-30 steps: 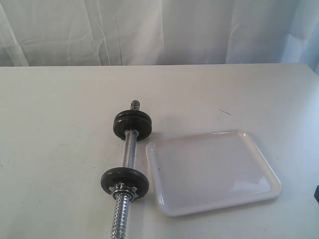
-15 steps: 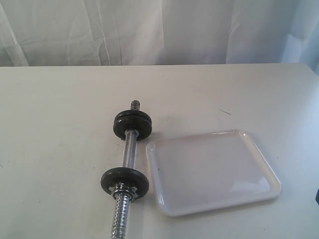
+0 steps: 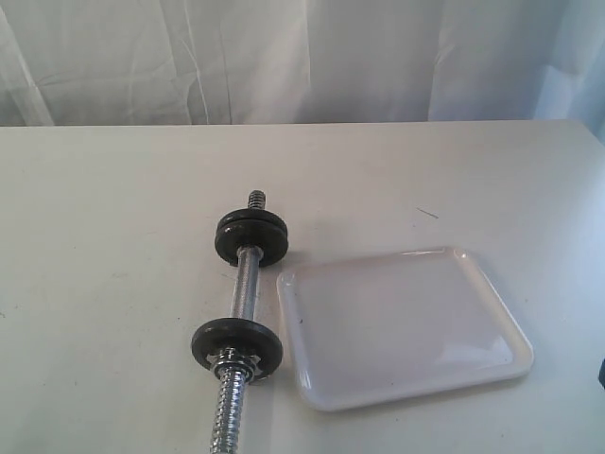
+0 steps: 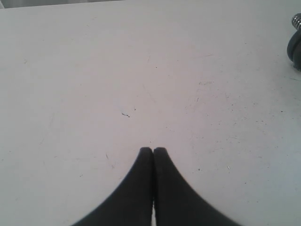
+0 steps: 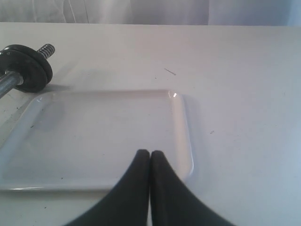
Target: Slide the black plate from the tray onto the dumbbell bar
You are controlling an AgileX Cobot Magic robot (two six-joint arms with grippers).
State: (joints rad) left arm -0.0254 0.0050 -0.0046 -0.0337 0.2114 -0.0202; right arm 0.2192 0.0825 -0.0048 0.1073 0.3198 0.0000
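The dumbbell bar (image 3: 245,281) lies on the table left of the white tray (image 3: 397,322), running from near to far. A thick black disc (image 3: 251,236) sits at its far end, another (image 3: 236,344) near the front beside a metal nut (image 3: 236,362). The tray (image 5: 94,136) holds nothing. I cannot tell which disc is the black plate. My right gripper (image 5: 150,152) is shut and empty above the tray's near rim. My left gripper (image 4: 153,149) is shut and empty over bare table, well away from a disc (image 4: 295,47) at that view's edge.
The white table (image 3: 113,208) stretches wide to the left and behind the bar. A pale curtain (image 3: 302,57) hangs behind the far edge. A dark piece (image 3: 602,374) shows at the right edge of the exterior view.
The dark piece at the exterior view's right edge has slipped slightly lower and further out. Bar, discs and tray have not moved.
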